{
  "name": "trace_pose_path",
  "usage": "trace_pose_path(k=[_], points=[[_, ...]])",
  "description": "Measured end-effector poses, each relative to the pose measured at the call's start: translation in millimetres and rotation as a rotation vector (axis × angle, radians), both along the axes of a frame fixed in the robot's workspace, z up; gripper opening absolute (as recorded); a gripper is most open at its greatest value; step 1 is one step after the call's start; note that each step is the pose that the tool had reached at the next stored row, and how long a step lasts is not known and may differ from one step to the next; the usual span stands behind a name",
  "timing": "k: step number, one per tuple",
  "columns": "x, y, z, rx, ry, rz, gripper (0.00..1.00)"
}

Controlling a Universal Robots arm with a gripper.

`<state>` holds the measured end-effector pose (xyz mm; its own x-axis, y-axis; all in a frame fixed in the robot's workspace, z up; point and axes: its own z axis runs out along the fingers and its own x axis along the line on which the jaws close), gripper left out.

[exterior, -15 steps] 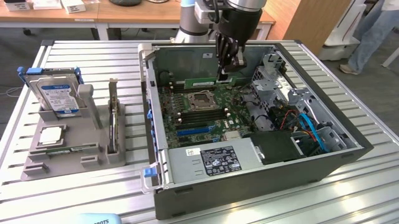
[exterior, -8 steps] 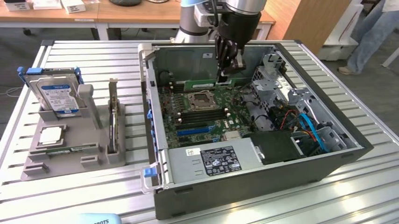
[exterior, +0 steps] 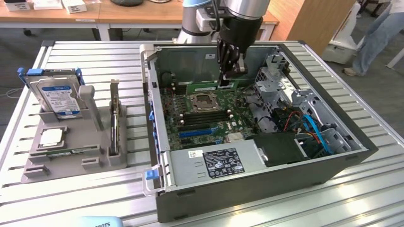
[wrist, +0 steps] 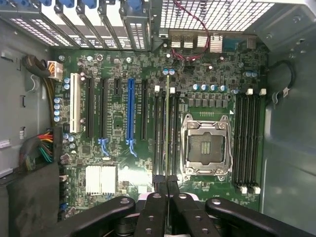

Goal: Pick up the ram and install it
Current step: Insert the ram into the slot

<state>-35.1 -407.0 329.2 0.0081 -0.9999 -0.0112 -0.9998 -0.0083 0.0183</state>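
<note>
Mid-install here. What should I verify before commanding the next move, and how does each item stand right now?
1. Gripper shut on the thin green ram stick: ok.
2. Stick parallel to the long black memory slots beside the square silver processor socket: ok.
3. Stick seated in a slot: cannot tell.
4. White slot latches open: cannot tell.
5. Slots free of cables or loose parts: ok.
6. Gripper apart from the dark grey computer case walls: ok.

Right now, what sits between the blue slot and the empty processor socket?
Wrist view: black memory slots, with the ram edge-on along them in the shut gripper.
</note>
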Motion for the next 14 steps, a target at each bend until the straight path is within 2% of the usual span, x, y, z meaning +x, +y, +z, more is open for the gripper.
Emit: trace_pose_path(k=[14], points=[[0.0, 0.0, -13.8, 0.0001, 0.0000, 0.000, 0.12]])
